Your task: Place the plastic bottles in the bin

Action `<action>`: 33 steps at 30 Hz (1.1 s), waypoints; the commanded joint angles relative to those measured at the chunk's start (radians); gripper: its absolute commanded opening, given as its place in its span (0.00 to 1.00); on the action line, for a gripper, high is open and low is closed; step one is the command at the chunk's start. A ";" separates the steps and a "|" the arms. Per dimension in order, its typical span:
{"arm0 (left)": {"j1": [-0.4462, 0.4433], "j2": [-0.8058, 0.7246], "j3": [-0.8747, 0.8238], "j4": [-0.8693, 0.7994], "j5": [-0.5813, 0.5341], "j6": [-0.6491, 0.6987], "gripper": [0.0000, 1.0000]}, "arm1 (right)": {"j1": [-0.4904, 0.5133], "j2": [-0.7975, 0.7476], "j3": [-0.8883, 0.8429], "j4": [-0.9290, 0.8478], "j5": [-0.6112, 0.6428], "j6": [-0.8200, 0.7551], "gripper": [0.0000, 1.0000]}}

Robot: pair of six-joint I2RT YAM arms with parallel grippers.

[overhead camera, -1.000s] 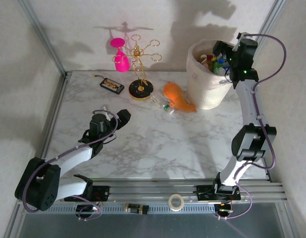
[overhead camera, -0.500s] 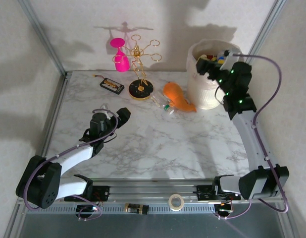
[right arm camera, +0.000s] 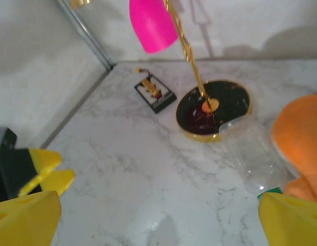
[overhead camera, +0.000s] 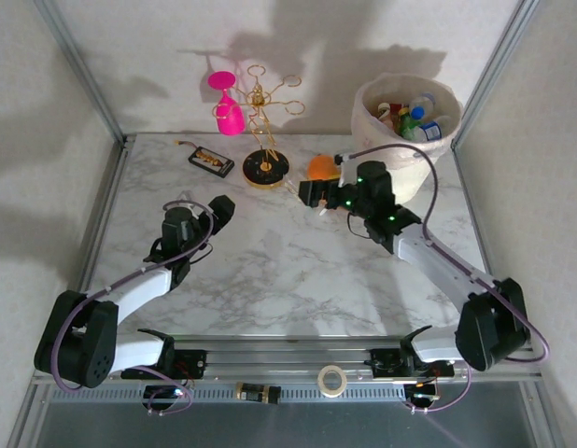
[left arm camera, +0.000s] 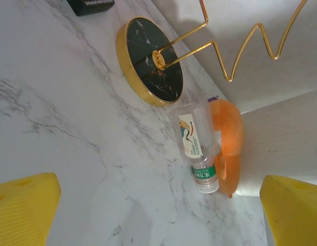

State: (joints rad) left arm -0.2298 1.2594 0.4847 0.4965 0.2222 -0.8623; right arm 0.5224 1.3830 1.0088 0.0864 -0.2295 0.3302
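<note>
Bottle (left arm camera: 197, 139) lies on its side on the counter (overhead camera: 270, 271), squeezed between rack base (left arm camera: 151, 61) and fish (left arm camera: 230, 133), so the right claw (overhead camera: 310, 193) hovers by it, jaws apart, probably to grab; left claw (overhead camera: 221, 207) waits apart; other bottles (overhead camera: 410, 117) fill the bin (overhead camera: 363, 121).

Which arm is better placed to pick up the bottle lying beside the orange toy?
Right: the right fingers, open, hover close beside the bottle; the left fingers sit farther away.

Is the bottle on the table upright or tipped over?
Tipped over: the clear bottle lies flat on its side on the marble, beside the orange toy.
</note>
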 commanded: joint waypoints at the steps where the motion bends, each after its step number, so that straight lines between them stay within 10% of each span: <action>1: 0.029 -0.004 0.014 0.028 0.027 -0.026 1.00 | 0.029 0.106 0.048 -0.007 0.030 -0.034 0.99; 25: 0.055 -0.110 -0.059 0.004 0.034 -0.008 1.00 | 0.095 0.777 0.615 -0.261 0.548 -0.339 0.99; 33: 0.055 -0.104 -0.064 0.016 0.043 -0.014 1.00 | 0.096 0.856 0.674 -0.264 0.515 -0.353 0.99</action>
State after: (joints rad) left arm -0.1860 1.1709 0.4278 0.5117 0.2623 -0.8871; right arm 0.6098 2.2074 1.6489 -0.1608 0.2691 -0.0055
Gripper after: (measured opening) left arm 0.995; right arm 0.988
